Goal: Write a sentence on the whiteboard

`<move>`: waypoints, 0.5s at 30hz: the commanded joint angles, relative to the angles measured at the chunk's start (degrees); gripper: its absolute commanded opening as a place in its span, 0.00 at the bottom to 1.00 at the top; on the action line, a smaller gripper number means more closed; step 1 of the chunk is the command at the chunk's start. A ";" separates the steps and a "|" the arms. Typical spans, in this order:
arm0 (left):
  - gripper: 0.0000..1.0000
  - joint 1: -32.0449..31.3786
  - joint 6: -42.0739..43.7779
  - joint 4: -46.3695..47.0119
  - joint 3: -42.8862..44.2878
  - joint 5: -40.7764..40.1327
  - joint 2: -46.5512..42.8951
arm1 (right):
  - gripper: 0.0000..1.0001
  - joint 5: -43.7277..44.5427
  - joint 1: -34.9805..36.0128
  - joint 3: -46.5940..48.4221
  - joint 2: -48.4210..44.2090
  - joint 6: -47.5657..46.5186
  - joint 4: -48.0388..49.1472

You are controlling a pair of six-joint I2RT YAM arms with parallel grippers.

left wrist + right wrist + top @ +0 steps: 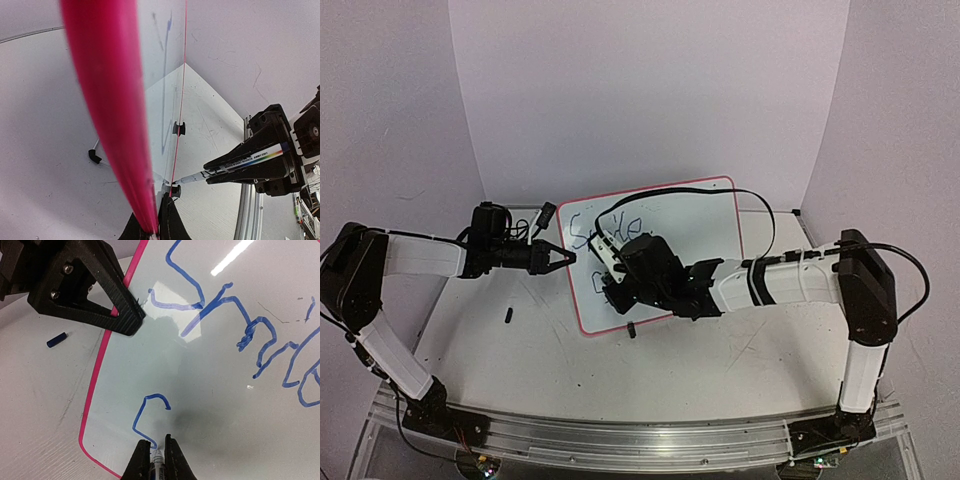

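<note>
A: Where is the whiteboard (705,225)?

B: On the surface (500,370), about the middle, turned at an angle. The left hand (563,257) is clenched on its pink frame (107,347) at the left edge. The right hand (156,447) is clamped on a marker (158,462), and the tip touches the board near the lower left corner.

A: How far along does the writing look?

B: One line of blue letters (235,305) runs across the top. A short hooked stroke (147,412) starts a second line below it. So the sentence looks partway done.

A: What could spoil it?

B: Three things, probably. The left hand pinches only the thin rim. If the marker presses hard or drags sideways, the glossy board could twist out of that pinch or slide, and the letters would break. The tip also sits close to the frame, so a stroke running left or down could leave the board and mark the surface. And the right arm (780,280) reaches across the board's lower half, so a low wrist could wipe the ink.

A: Anything else nearby?

B: A small dark blue piece (56,339), perhaps the cap, lies on the surface left of the board, not touching it.
</note>
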 commanded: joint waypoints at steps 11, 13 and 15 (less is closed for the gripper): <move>0.00 -0.62 5.57 -5.51 -0.47 -11.96 2.41 | 0.00 -2.60 -0.62 1.85 -1.87 0.12 1.92; 0.00 -0.63 5.57 -5.49 -0.42 -11.87 2.47 | 0.00 -2.13 -0.55 2.03 -1.88 0.08 2.23; 0.00 -0.69 5.58 -5.52 -0.48 -11.89 2.41 | 0.00 -1.91 -0.66 2.20 -1.61 -0.05 2.31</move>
